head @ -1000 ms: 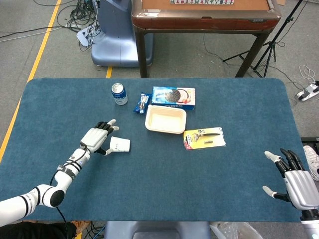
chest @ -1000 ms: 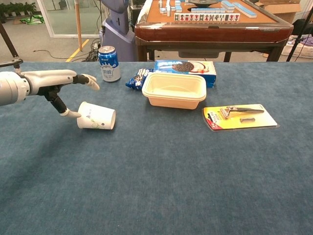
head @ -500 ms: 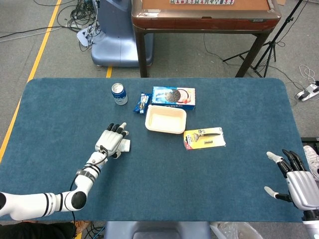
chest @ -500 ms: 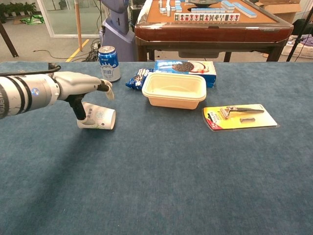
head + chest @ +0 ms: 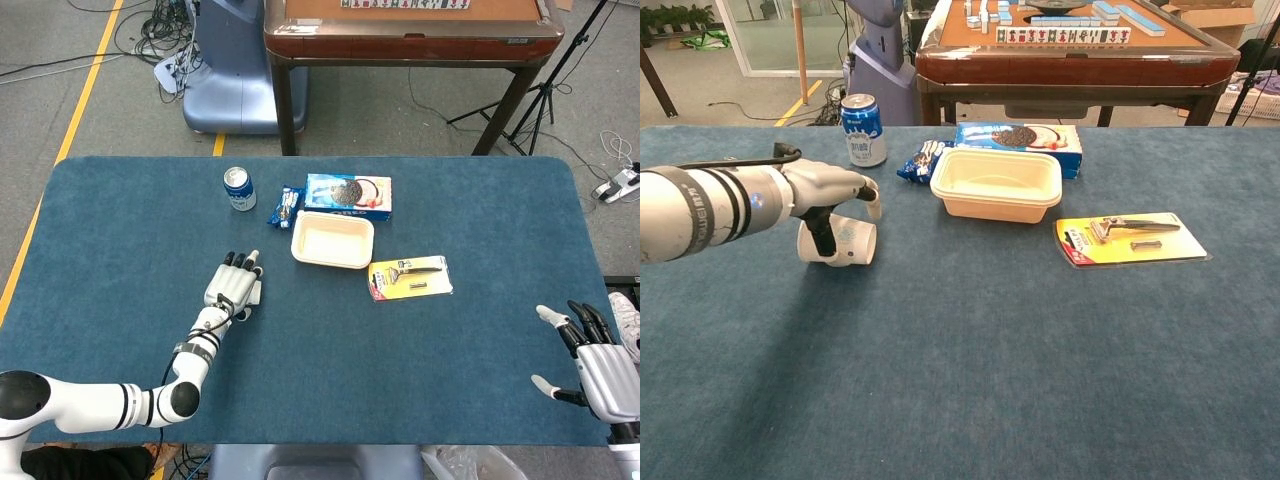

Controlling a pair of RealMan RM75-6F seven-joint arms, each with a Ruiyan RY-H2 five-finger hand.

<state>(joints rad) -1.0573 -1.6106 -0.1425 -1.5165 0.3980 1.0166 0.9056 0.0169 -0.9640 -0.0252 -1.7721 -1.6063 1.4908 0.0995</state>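
This looked like a robot test lab. Yellow floor tape [image 5: 88,82] ran at 11 o'clock past loose cables [image 5: 150,40], a tripod [image 5: 545,95] stood at 1 o'clock, and a mahjong table [image 5: 405,35] sat at 12 beyond the blue felt worktop [image 5: 450,380].

The tabletop [image 5: 1040,380] wears a matt blue cloth with a felt-like nap. The left hand [image 5: 835,190] has a smooth, glossy grey-white plastic shell over the paper cup [image 5: 845,243], matt white with a faint print. On the far left the can [image 5: 863,129] gleams as metal. The tray [image 5: 997,182] is smooth cream plastic; the razor card [image 5: 1130,240] is glossy.
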